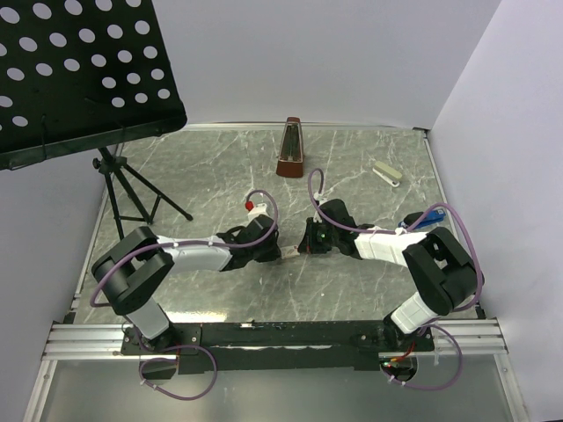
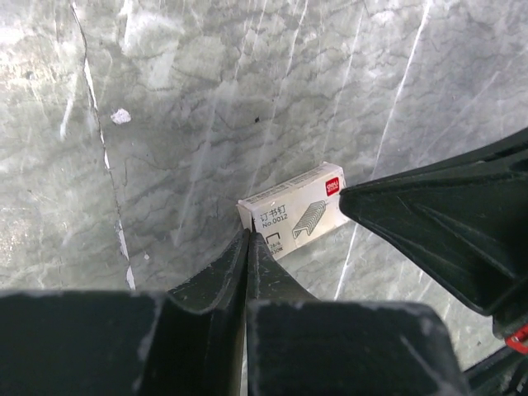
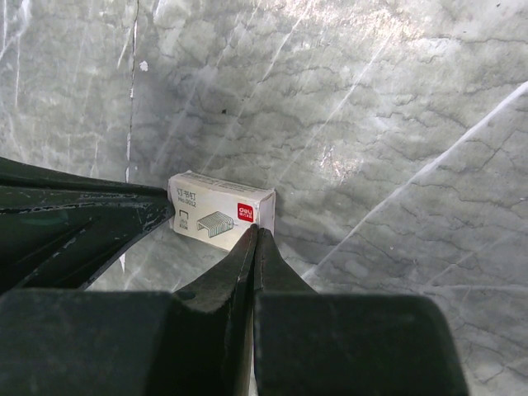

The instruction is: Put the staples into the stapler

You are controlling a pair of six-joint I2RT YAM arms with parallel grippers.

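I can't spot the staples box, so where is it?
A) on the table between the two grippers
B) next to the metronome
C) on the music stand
A: the box lies on the table, with the left gripper at one end and the right gripper at the other.

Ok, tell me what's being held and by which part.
Nothing is gripped. The left gripper and right gripper are both shut, their tips at opposite ends of the staples box, which lies on the table.
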